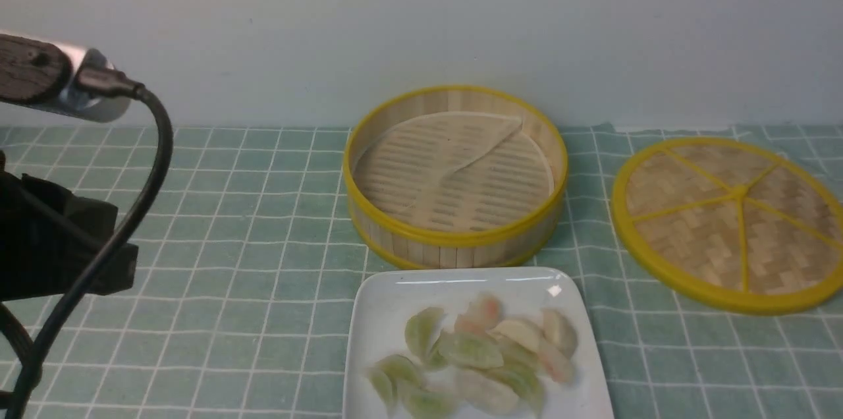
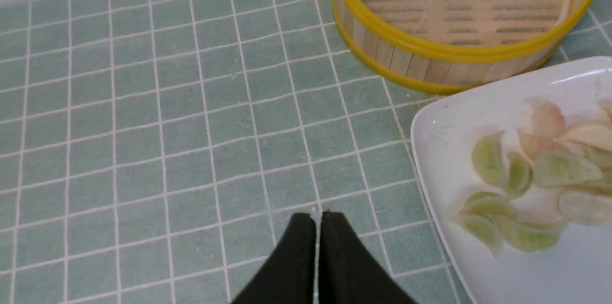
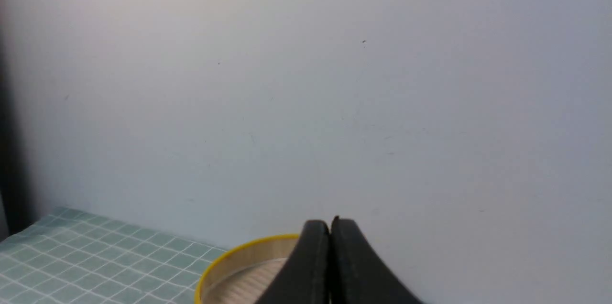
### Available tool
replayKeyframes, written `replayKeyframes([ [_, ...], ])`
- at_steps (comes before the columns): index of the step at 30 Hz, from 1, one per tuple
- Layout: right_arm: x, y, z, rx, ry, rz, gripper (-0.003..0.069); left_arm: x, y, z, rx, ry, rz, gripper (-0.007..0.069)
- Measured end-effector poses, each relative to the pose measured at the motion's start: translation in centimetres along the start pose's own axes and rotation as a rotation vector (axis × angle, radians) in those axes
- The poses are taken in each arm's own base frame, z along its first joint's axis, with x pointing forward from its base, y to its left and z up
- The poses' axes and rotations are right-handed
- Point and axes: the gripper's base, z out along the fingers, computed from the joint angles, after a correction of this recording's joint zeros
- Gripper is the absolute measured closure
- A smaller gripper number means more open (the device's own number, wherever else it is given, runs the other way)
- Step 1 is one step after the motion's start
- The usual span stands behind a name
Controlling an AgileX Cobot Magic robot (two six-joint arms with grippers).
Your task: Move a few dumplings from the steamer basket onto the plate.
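The steamer basket point(image 1: 454, 175) stands at the middle back with only its pale liner inside; no dumplings show in it. In front of it, the white plate point(image 1: 379, 313) holds several dumplings point(image 1: 471, 350), green, cream and pinkish. In the left wrist view my left gripper point(image 2: 318, 215) is shut and empty over the checked cloth, off to the side of the plate point(image 2: 440, 132) and dumplings point(image 2: 526, 175), with the basket point(image 2: 459, 50) beyond. My right gripper point(image 3: 330, 222) is shut with nothing in it, raised and facing the wall, the basket rim point(image 3: 229, 258) below it.
The flat woven lid point(image 1: 731, 221) with yellow spokes lies to the right of the basket. A green checked cloth point(image 1: 250, 241) covers the table, with a pale wall behind. Part of my left arm and its cable point(image 1: 99, 208) fill the left edge of the front view.
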Motion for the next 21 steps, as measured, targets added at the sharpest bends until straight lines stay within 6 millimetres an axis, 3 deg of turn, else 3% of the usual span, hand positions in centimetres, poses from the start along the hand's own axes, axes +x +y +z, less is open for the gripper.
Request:
replayKeyframes([
  [3, 0.5, 0.0, -0.4, -0.005, -0.037, 0.002, 0.0672, 0.1, 0.0, -0.3, 0.009, -0.008, -0.004, 0.0631],
  [9, 1.0, 0.1, -0.6, -0.019, -0.051, 0.033, 0.0672, 1.6, 0.9, -4.5, 0.039, -0.162, -0.028, 0.0631],
  [10, 0.9, 0.1, -0.6, -0.02, -0.052, 0.036, 0.0672, 2.5, 1.3, -5.8, 0.049, -0.222, -0.035, 0.0631],
  [13, 0.9, 0.1, -0.6, -0.021, -0.054, 0.037, 0.0672, 4.7, 1.9, -7.5, 0.059, -0.309, -0.043, 0.0631],
  [21, 0.9, 0.1, -0.6, -0.021, -0.055, 0.038, 0.0672, 8.2, 2.7, -9.3, 0.087, -0.402, -0.073, 0.0631],
])
